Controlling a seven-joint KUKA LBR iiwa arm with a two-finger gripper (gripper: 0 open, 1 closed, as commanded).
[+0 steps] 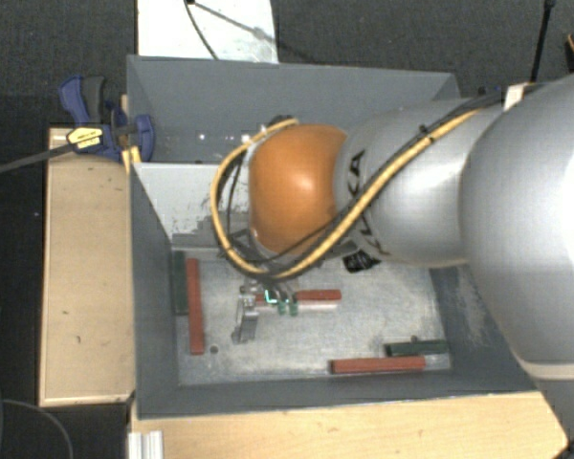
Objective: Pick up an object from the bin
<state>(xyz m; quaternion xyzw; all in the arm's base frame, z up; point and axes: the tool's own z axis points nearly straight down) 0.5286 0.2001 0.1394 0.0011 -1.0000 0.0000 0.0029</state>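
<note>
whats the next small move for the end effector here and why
Probably a small shift to the view's right, centring over the short red stick. The end effector hangs low over bare bin floor just beside it; the long red stick lies close by the left wall, likely harder to grip.

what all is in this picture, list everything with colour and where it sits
bin: one, grey metal, middle of the view
left stick: one, red-brown, on the floor along the bin's left wall
dark strip: one, dark green-grey, between that stick and the left wall
front stick: one, red-brown, along the front wall, toward the right
dark block: one, blackish green, just behind the front stick's right end
short stick: one, pale red, mid floor, right of the gripper
green piece: one, small, at the short stick's left end; cannot tell if it is loose
gripper: one, grey metal, low over the mid floor
arm: one, silver, from the right
orange cover: one, on the wrist, ringed by cables
</note>
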